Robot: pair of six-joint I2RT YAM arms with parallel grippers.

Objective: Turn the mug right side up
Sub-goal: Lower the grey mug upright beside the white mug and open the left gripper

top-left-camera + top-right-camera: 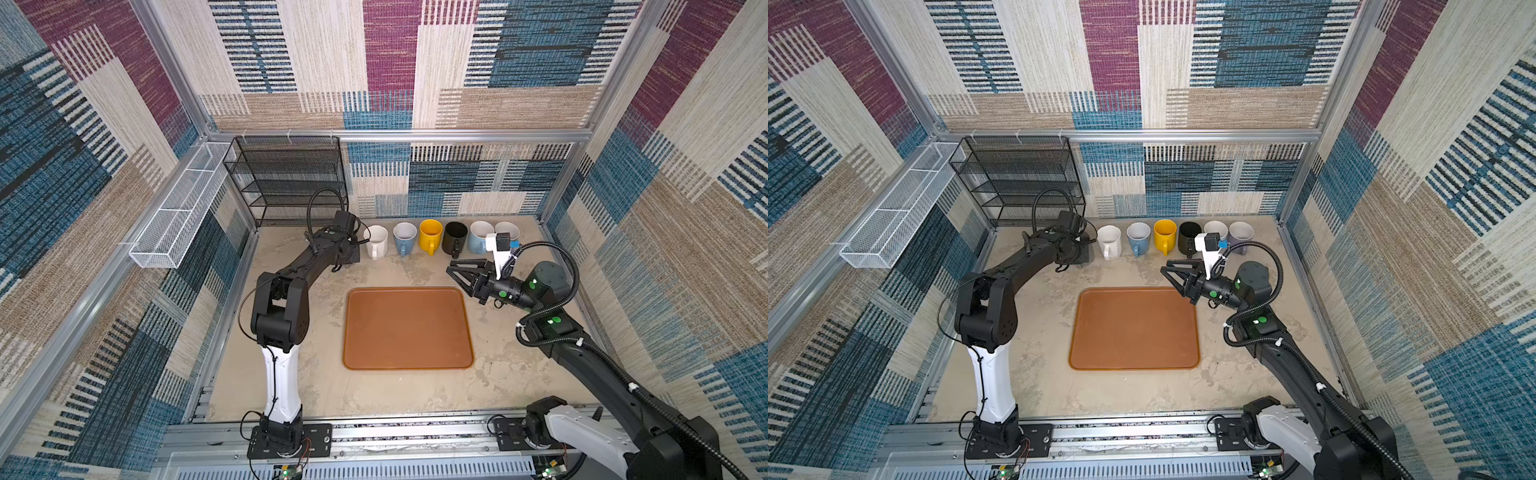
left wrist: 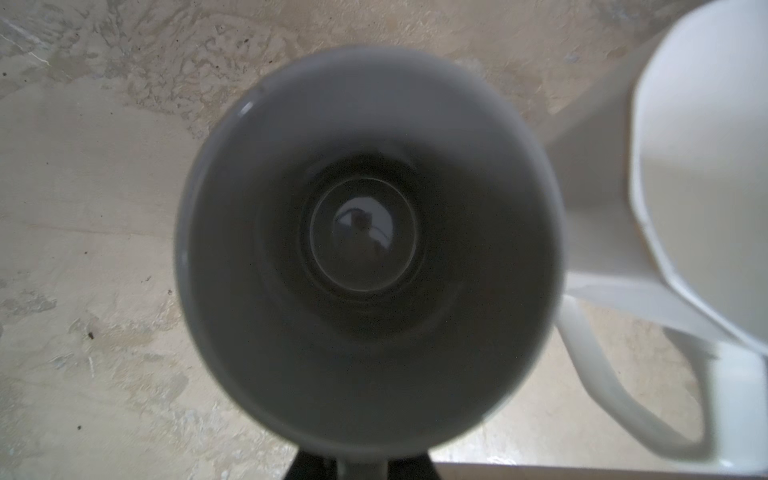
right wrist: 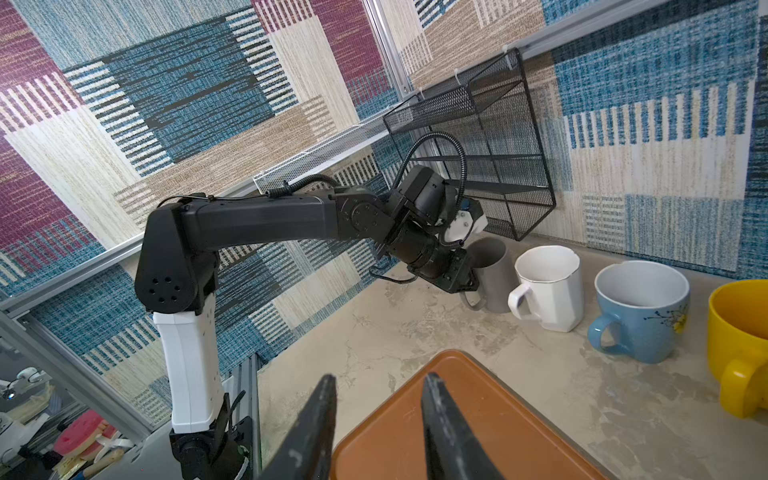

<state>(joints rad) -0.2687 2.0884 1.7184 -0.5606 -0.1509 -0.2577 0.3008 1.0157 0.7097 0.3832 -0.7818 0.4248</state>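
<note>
mug: grey mug (image 3: 492,274), mouth up, right at my left gripper (image 3: 467,286), just beside the white mug (image 3: 548,286)
left grip: clenched on its handle
right gripper (image 3: 380,378): jaws apart, empty, well away from it

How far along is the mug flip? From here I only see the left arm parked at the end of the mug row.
Looks done: the gray mug stands mouth up beside the white mug, apparently resting on the table; the left wrist view looks straight into it. In hand: the left gripper is shut on its handle. Left: release and back away. The right gripper is open and empty above the tray corner.
</note>
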